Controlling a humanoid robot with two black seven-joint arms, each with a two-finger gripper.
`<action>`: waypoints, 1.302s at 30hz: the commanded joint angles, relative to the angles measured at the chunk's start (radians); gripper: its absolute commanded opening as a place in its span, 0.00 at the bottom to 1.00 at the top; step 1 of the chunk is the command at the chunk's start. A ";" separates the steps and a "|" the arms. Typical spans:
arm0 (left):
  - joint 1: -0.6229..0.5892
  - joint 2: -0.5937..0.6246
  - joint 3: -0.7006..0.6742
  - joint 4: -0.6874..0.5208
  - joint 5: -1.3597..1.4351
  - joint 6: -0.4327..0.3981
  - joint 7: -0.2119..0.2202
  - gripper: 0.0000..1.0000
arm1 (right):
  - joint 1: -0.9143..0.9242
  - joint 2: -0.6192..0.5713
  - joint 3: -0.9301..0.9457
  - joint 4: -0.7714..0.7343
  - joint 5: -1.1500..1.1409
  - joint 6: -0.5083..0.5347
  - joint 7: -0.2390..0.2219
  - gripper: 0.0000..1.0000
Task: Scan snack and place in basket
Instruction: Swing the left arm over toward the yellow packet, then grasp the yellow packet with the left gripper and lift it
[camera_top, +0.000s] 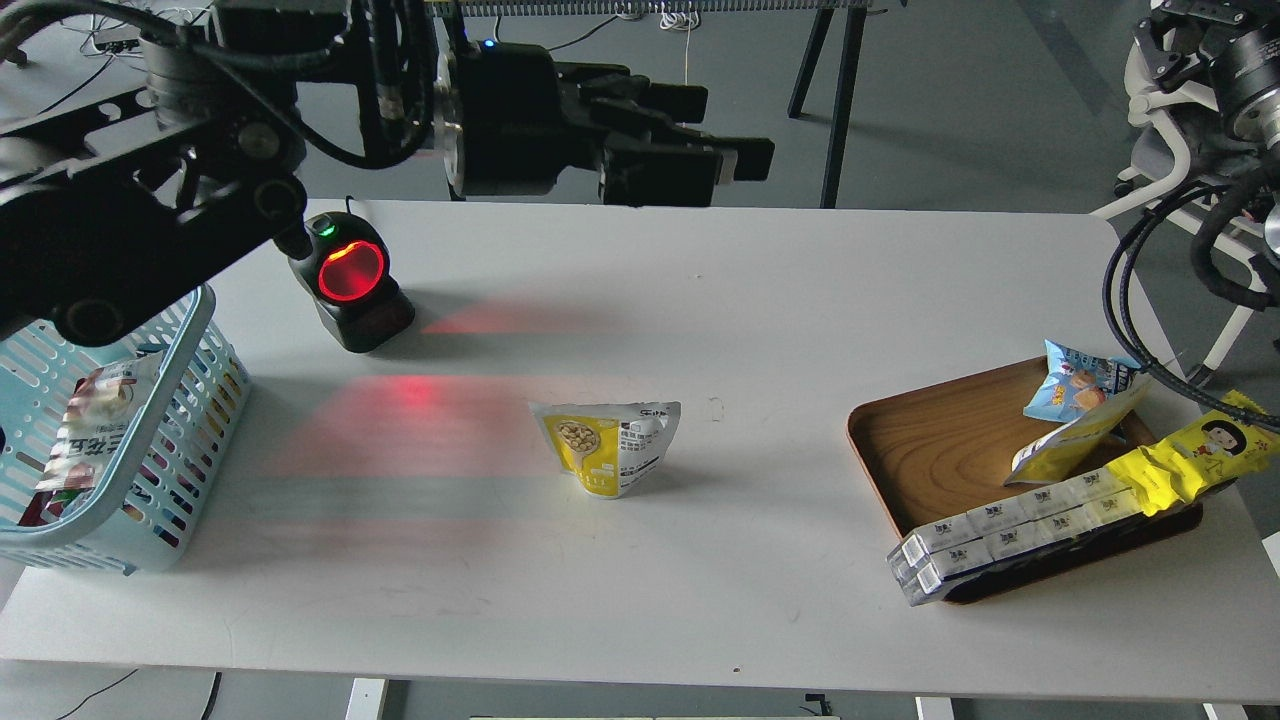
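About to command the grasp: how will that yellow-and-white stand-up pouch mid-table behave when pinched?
The yellow-and-white stand-up pouch probably tips easily: it stands alone on a narrow base. Its film looks creased, so likely soft and crushable. Glossy surface may slip; it seems light for its size.

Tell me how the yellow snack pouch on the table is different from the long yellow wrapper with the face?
The snack pouch stands upright alone on the white table; the long wrapper lies slanted on the wooden tray's edge. The pouch shows a round picture of nuggets; the wrapper shows a cartoon face. The pouch is short and wide, the wrapper long and narrow. Both are partly yellow.
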 joint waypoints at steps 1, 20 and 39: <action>0.020 -0.007 0.054 -0.087 0.272 0.001 -0.004 0.94 | -0.024 0.001 0.014 -0.002 0.002 0.047 0.022 0.99; 0.036 0.074 0.378 -0.132 0.537 0.001 -0.100 0.83 | -0.099 -0.007 0.038 0.012 0.002 0.117 0.025 0.99; 0.036 0.087 0.380 -0.068 0.537 0.035 -0.103 0.23 | -0.091 0.001 0.037 0.013 0.002 0.117 0.025 0.99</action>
